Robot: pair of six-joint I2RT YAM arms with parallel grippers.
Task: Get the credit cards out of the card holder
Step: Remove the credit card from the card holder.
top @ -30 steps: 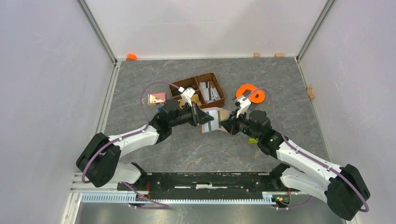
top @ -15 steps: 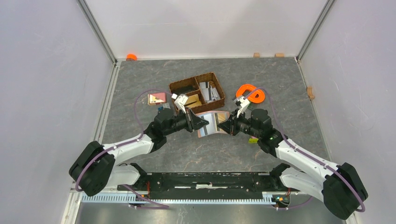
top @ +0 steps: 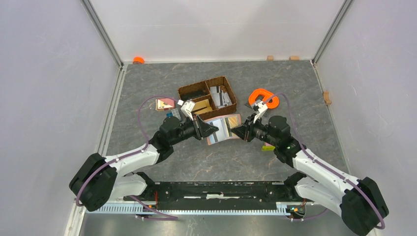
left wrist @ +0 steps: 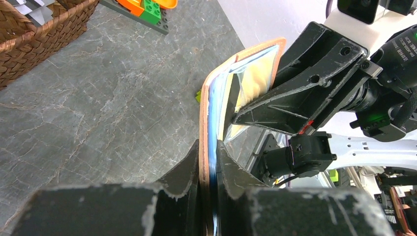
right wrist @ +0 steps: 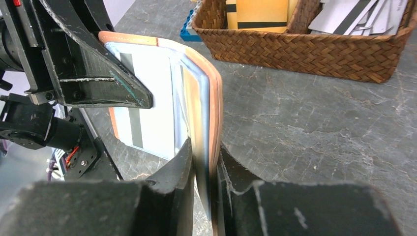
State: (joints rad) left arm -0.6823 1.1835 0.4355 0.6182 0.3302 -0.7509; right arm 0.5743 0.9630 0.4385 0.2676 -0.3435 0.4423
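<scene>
- Left gripper [left wrist: 209, 155] was closed narrow on one edge of the card holder [left wrist: 219, 93], with both fingers pressed against the leather and the bluish sleeve edges pinched between them.
- Opposite it, tip facing tip, the right gripper [right wrist: 205, 157] had its two fingers shut against the other edge of the same card holder.
- The card holder hung between the two grippers, opened out and bowed, raised above the grey marbled table [top: 295, 88]. In the top view its pale inner side faced up.
- One credit card [right wrist: 147, 123], white with a dark stripe, sat in a clear sleeve of the holder. It was just ahead of the right gripper's fingers and partly behind the tip of the left gripper.
- Beyond both grippers, close to the held card holder, stood a brown woven basket [top: 183, 92] with dividers.
- More credit cards [right wrist: 354, 17], grey and white with dark stripes, lay loosely in the basket compartment straight beyond the right gripper.
- A yellow flat piece [right wrist: 255, 12] with a dark stripe lay in the neighbouring compartment, beyond the left gripper.
- An orange object [top: 264, 97] lay on the table beyond the right gripper, on its outer side.
- A pink-and-tan flat piece [top: 164, 103] lay beyond the left gripper, on its outer side and apart from the basket.
- A small yellow-green piece [top: 268, 147] lay on the table behind the right gripper, beside its arm.
</scene>
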